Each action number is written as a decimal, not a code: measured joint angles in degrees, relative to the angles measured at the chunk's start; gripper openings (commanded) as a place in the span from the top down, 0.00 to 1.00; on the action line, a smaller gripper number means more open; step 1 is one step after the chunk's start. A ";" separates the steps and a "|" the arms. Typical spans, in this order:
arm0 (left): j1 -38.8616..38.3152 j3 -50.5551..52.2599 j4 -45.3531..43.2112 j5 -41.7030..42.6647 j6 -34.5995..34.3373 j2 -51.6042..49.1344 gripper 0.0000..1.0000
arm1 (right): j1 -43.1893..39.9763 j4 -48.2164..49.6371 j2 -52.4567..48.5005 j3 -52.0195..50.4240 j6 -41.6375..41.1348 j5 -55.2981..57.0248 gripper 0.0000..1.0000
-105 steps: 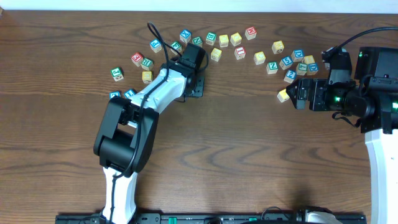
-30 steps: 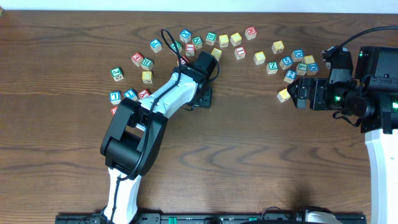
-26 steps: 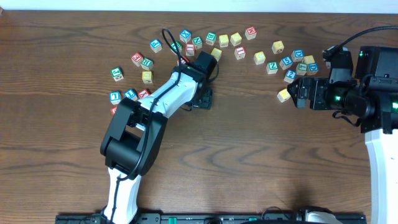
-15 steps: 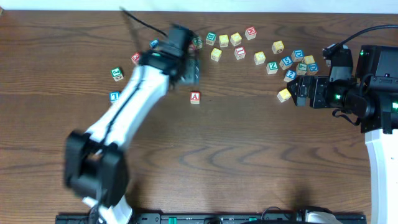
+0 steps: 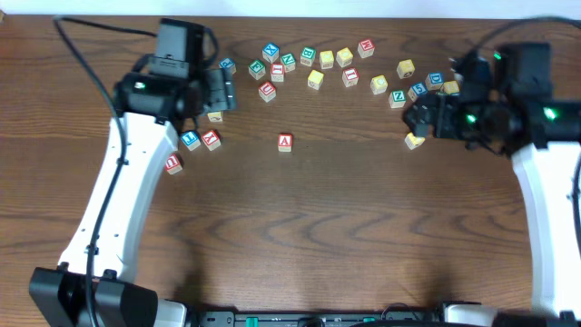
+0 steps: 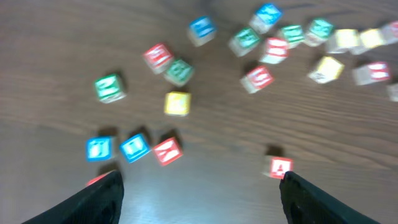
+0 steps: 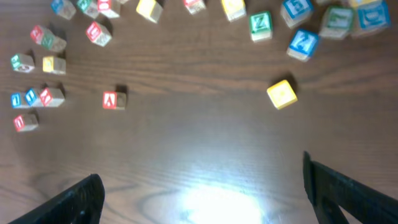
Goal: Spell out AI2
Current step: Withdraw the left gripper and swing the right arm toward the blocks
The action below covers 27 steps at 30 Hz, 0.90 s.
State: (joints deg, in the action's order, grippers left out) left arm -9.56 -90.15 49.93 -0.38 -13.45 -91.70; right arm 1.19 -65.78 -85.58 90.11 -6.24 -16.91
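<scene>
**Red A block (image 5: 285, 141) out alone; I & 2 not yet beside it**

Wood table (image 5: 345, 236) has 1 block clear of the rest. The A sits face up below the scattered blocks (image 5: 327, 60), w/ nothing touching it. It reads as the 1st char of the word, set in open space so there's room to its right for 2 more. My read: approx 1 of 3 done.

Left gripper (image 6: 200, 179): jaws wide, nothing btwn them. It hangs above the left-hand cluster, and its camera looks down on a row of 3: blue block (image 6: 99, 148), 2nd blue block (image 6: 134, 146), red block (image 6: 166, 150). A yellow block (image 6: 177, 103) lies just beyond them, and a green block (image 6: 109, 87) is further off. The wrist view is blurred, so no letters are readable and I can't say which, if any, is the I. Wide jaws high over the pile suit a search before a top-down pick, prob. for the I.

Right gripper (image 7: 200, 177): also wide, empty. It's held over bare table w/ a plain yellow cube (image 7: 282, 93) ahead of it, not touching the fingers. In the group beyond, a blue glyph block (image 7: 300, 43) shows a mark that could be 2 or Z. The green one (image 7: 260, 25) near it looks more like Z. I can't settle either at this res.

Risk for the next pick: blocks in both clusters sit close together, so wide fingers coming down may nudge neighbours. The chosen block must also land beside the A w/o bumping it.
</scene>
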 measured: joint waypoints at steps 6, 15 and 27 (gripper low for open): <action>3.89 0.00 0.92 -0.02 0.00 0.00 0.20 | 6.80 -4.63 -12.87 17.51 -2.34 6.51 0.07; 3.85 0.00 0.92 -0.02 0.28 0.00 0.11 | 12.37 -4.24 -36.39 42.99 -5.53 9.94 0.22; 3.85 0.00 0.90 0.00 0.20 0.00 0.02 | 14.43 2.60 -52.06 47.93 -5.64 16.83 0.51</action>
State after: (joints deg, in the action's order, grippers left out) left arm -5.72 -90.15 50.83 -0.38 -13.26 -91.70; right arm 15.62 -63.18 -137.64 138.04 -11.88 -0.08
